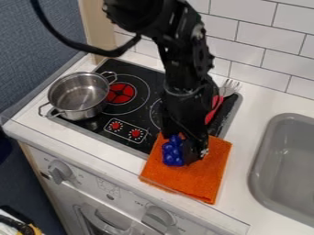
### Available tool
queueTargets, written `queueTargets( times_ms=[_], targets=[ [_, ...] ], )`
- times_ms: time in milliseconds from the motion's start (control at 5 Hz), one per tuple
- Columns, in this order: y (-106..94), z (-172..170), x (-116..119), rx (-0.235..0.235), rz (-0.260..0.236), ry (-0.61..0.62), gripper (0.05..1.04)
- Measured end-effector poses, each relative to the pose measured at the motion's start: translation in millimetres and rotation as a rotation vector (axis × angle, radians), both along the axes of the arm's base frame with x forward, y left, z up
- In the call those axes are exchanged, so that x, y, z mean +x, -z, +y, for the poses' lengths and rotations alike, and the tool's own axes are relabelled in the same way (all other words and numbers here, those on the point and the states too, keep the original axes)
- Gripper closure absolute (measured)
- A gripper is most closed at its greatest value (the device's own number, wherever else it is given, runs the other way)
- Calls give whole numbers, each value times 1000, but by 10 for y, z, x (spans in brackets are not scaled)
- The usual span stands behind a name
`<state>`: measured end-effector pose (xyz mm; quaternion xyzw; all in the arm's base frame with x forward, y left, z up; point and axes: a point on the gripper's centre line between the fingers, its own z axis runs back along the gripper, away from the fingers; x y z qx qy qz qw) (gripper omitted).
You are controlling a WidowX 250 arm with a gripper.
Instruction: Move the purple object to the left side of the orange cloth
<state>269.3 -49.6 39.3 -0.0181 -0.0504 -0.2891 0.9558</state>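
Soft, fairly even light brightens the white table [262, 106] and wall tiles [251, 42]. I see glints on the steel pot [78, 100], while my black claw [186, 153] sinks into darkness.

A glossy, deep blue-purple object [173, 152], bumpy like a bunch of grapes, is seen just below the centre of the frame, over the upper left part of the orange cloth [190, 181]. Its right side is partly covered by the black hand [195, 150], so whether it is gripped cannot fairly be told. The cloth, coarse in texture and roughly four-sided, is laid flat at the lower centre, its sides slanted in the frame.
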Motion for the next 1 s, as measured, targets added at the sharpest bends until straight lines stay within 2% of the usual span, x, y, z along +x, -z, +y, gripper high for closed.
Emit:
queueTargets(
  times_ms=[200,400,600,800,1000],
  targets=[
    [-357,202,10,-48,-69,-138,83],
    [-654,451,24,-91,-110,-305,83],
    [-739,591,76,-89,-99,-415,83],
    [-651,671,116,-54,-74,-513,83],
    [-606,682,140,-47,-64,-517,83]
  ],
)
